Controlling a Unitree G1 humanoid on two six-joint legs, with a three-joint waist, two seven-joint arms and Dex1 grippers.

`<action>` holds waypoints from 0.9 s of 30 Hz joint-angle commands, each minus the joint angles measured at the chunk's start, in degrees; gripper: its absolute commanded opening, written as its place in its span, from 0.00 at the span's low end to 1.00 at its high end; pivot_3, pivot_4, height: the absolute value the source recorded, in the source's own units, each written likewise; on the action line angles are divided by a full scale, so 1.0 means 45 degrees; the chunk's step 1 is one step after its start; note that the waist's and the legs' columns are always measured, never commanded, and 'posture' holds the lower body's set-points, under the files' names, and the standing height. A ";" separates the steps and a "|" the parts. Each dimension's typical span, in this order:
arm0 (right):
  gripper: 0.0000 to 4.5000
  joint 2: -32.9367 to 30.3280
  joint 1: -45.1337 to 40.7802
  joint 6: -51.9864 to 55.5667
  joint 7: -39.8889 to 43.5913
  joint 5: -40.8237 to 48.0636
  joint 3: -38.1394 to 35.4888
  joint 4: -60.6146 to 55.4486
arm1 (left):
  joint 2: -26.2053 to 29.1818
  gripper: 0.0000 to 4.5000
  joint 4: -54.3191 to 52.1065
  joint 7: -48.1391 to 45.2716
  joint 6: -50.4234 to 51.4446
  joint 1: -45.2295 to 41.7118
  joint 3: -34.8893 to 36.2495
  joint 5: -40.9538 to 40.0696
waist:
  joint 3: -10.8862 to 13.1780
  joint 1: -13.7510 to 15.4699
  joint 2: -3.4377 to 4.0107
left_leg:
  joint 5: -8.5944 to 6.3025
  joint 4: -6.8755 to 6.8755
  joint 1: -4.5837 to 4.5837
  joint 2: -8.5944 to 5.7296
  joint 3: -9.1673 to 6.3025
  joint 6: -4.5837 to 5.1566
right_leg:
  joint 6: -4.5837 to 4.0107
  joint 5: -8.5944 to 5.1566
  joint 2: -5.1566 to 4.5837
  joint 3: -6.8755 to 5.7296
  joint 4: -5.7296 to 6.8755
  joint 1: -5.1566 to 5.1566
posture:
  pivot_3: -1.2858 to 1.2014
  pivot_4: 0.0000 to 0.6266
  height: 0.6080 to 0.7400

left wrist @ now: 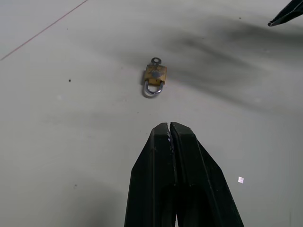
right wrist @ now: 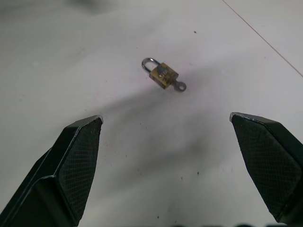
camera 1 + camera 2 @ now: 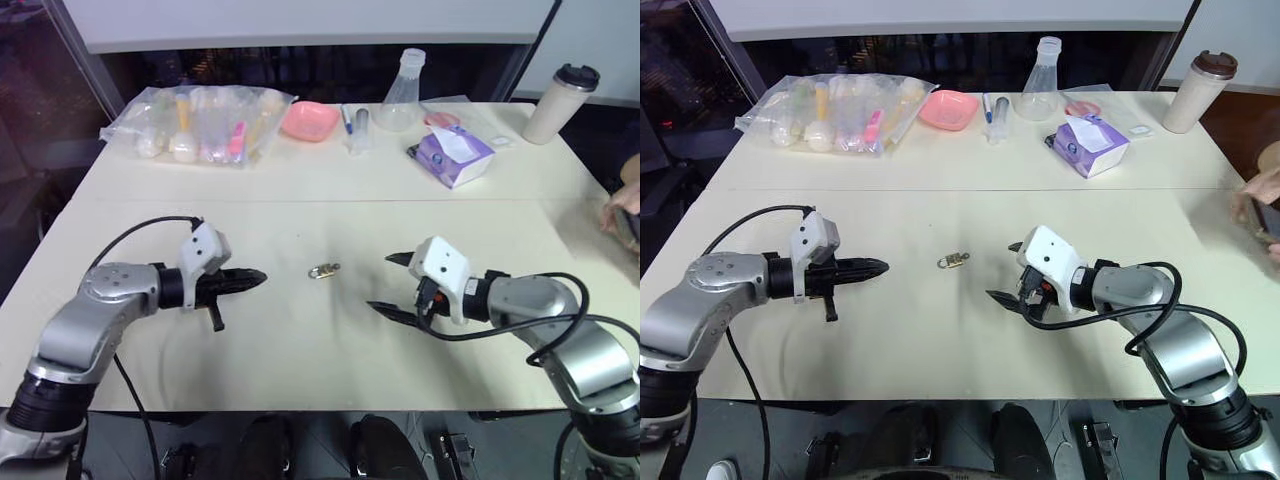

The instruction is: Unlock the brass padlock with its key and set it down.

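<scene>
The brass padlock (image 3: pixel 323 270) lies flat on the pale table (image 3: pixel 300 340), midway between my two grippers and touching neither. Its key (image 1: pixel 155 60) sticks out of the lock's body, opposite the silvery shackle. My left gripper (image 3: pixel 260 275) hovers to the left of the lock, shut with nothing in it, its tip pointing at the lock (image 1: pixel 155 78). On the right, my right gripper (image 3: pixel 380 282) is open wide and empty, and the padlock (image 2: pixel 162 74) lies ahead of its spread fingers (image 2: pixel 80 142).
Along the far edge stand a clear bag of small items (image 3: pixel 200 122), a pink bowl (image 3: pixel 308 120), a glass flask (image 3: pixel 400 95), a purple tissue pack (image 3: pixel 453 155) and a lidded cup (image 3: pixel 560 103). A person's hand (image 3: pixel 622 215) rests at the right edge.
</scene>
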 commanded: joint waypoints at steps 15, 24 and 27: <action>0.99 -0.0426 -0.0488 -0.0671 -0.0105 -0.0423 0.0369 0.0315 | -0.0106 0.00 0.1024 -0.0821 -0.1258 -0.0300 -0.0263 0.0245 | 0.0001 -0.0003 -0.0001 | -0.0004 -0.0011 -0.0007 -0.0005 0.0001 0.0007 | 0.0004 0.0002 -0.0007 -0.0005 -0.0033 0.0007 | 0.52 0.24 0.81; 0.99 -0.0313 -0.0693 -0.0568 -0.0148 -0.0215 0.0295 0.0264 | -0.0236 0.00 0.1023 -0.0583 -0.1777 0.0019 -0.0452 0.0554 | 0.0002 -0.0011 -0.0001 | -0.0005 -0.0013 -0.0008 -0.0006 0.0001 0.0008 | 0.0007 0.0004 -0.0008 -0.0008 -0.0034 0.0004 | 0.52 0.24 0.81; 0.99 -0.0317 -0.0626 -0.0602 -0.0208 -0.0269 0.0312 0.0304 | -0.0317 0.00 0.1307 -0.0524 -0.2129 0.0021 -0.0575 0.0826 | 0.0002 -0.0008 -0.0001 | -0.0005 -0.0013 -0.0008 -0.0006 0.0001 0.0008 | 0.0008 0.0004 -0.0008 -0.0009 -0.0033 0.0005 | 0.52 0.24 0.81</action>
